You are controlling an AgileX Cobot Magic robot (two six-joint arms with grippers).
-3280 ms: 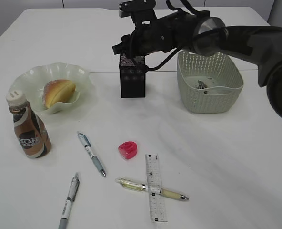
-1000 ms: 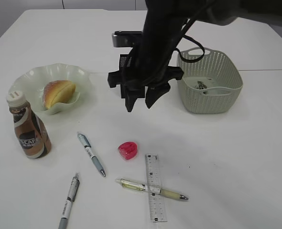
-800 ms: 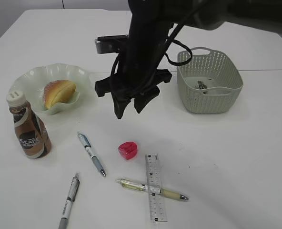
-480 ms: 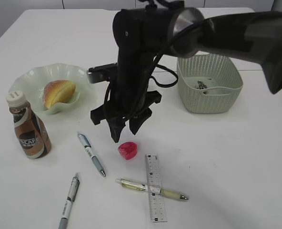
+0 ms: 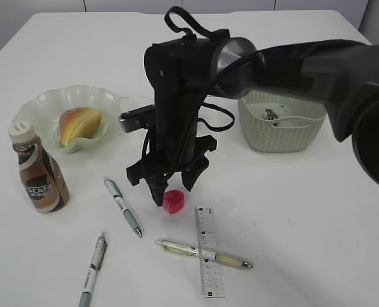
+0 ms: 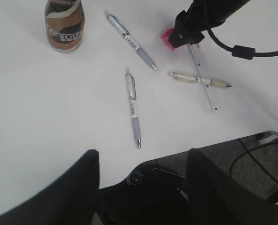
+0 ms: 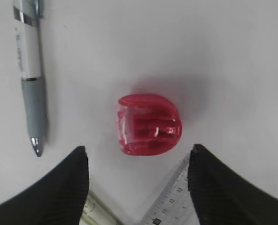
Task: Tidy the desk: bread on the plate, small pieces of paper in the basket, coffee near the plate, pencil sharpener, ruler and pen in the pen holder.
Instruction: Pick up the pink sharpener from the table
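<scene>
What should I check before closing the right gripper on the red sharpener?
1. Jaws apart: ok. The right gripper is open, fingers either side of the view.
2. Centred on target: ok. The red sharpener sits between the fingers in the right wrist view.
3. Low enough: cannot tell. The fingertips look near the desk, but contact is unclear.
4. Neighbours clear: not ok. The ruler lies close to one finger; the pen is farther off.
5. Left gripper out of the way: ok. It is open, empty and off near the desk edge.
6. Pen holder free: cannot tell. The arm hides it.
</scene>
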